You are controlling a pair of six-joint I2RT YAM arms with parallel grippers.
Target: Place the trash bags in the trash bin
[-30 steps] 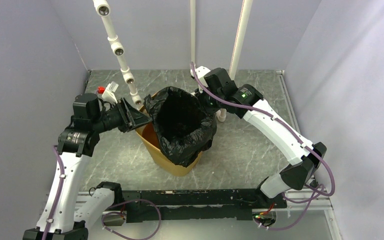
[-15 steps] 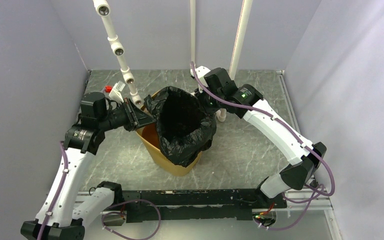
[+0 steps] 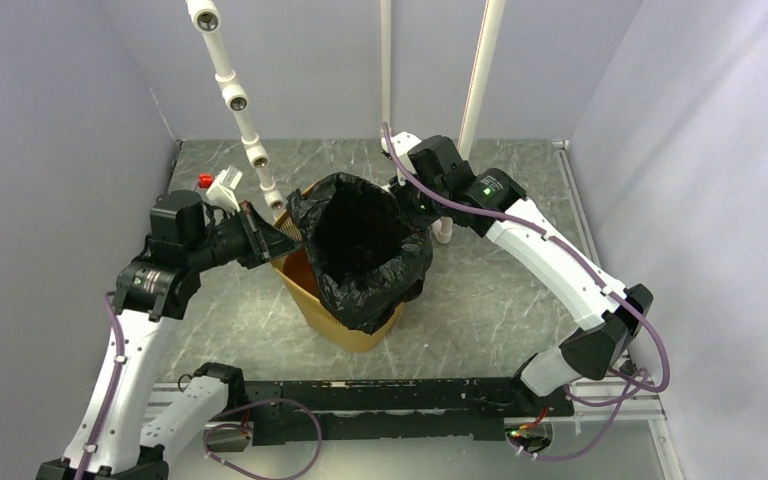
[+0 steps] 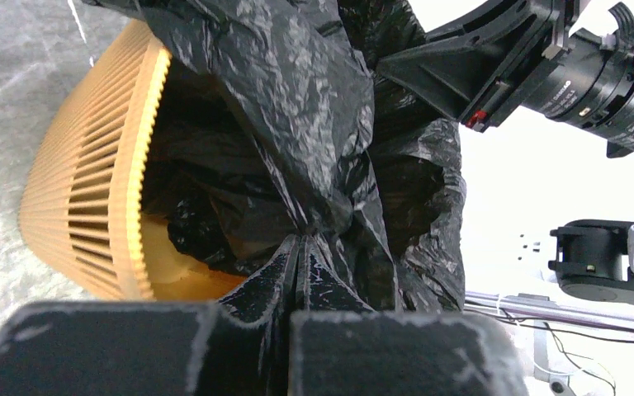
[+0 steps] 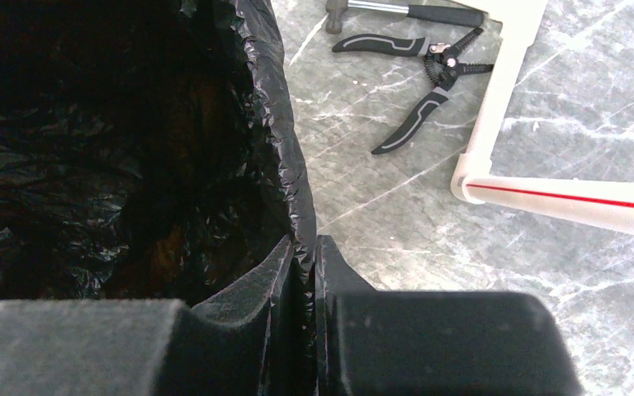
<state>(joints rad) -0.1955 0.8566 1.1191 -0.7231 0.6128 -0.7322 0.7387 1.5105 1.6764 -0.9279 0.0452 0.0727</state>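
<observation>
The yellow-orange trash bin [image 3: 332, 318] stands mid-table, tilted, with the glossy black trash bag [image 3: 365, 250] draped over its rim and hanging open inside. My left gripper [image 3: 285, 238] is shut on the bag's left edge beside the bin's uncovered left rim. In the left wrist view the left gripper [image 4: 300, 246] pinches a bunched fold of the bag [image 4: 297, 124] next to the slatted bin wall [image 4: 91, 190]. My right gripper [image 3: 407, 200] is shut on the bag's far right edge; the right wrist view shows the right gripper [image 5: 305, 244] clamping the thin plastic [image 5: 272, 124].
White pipe posts [image 3: 235, 100] [image 3: 480, 90] rise behind the bin, one close to the right wrist. A small white item with a red cap [image 3: 216, 184] is part of the left wrist. Black pliers [image 5: 421, 74] and a pipe [image 5: 495, 91] lie on the marble table [image 5: 545, 272]. Walls close three sides.
The left gripper's jaws were partly open beside the bin a second ago; they have closed onto the bag's left edge. The right gripper has kept its hold and not moved.
</observation>
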